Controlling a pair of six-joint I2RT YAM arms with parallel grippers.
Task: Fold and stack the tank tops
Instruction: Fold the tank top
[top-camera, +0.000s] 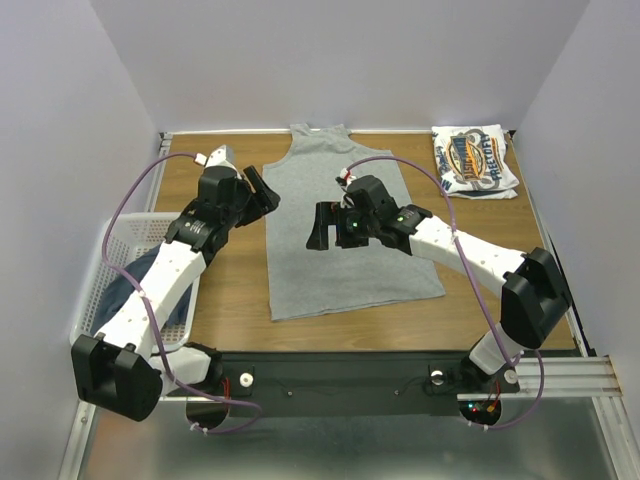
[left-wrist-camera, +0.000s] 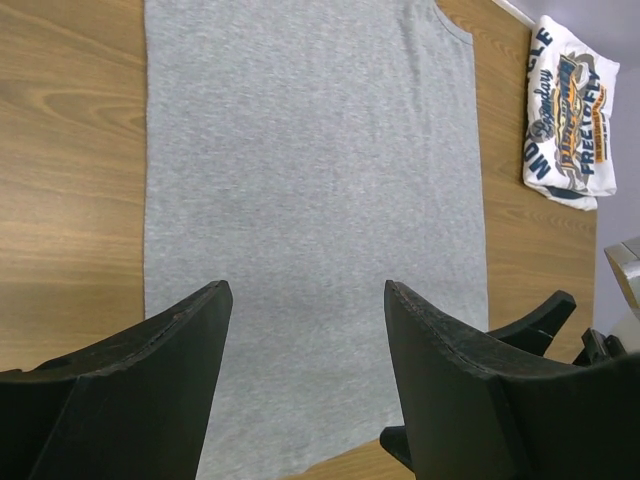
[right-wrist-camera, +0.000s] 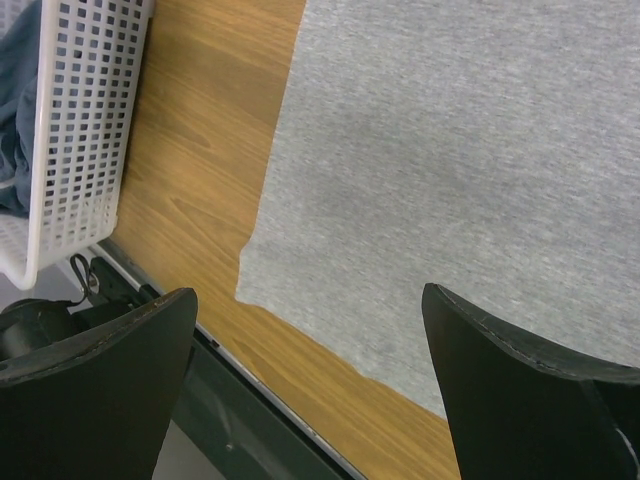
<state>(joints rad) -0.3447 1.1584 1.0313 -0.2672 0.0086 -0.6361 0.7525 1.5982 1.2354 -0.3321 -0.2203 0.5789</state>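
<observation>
Nearest me in the top view are the two white arms, both reaching toward the light grey cloth tank top (top-camera: 335, 285). It lies spread flat on the brown wooden tabletop (top-camera: 230, 290) with its neck away from the arm bases, and I take it as my marker. Close beside its far right corner, the white cloth tank top (top-camera: 476, 160) with the blue-and-orange print lies folded into a small packet. Beyond the grey top's left edge, the white plastic lattice basket (top-camera: 95, 275) holds the dark slate-blue cloth top (top-camera: 122, 287), bunched up.

By my reckoning, one of the three is folded. The grey one is laid out but has no fold in it, the blue one is not yet out of the basket, and no stack exists. The left gripper (top-camera: 262, 195) sits at the grey top's left edge near the armhole. The right gripper (top-camera: 325, 225) hangs over its middle.

On the left wrist view, the black fingers (left-wrist-camera: 150, 400) stand wide apart and hold nothing, with only grey cloth showing below the gap. They do not touch it. The printed top shows beyond the grey top's opposite edge.

On the right wrist view, the fingers (right-wrist-camera: 110, 370) are just as wide and empty. They look down on the grey top's near left hem corner, with the basket past that edge. There is no contact here either.
</observation>
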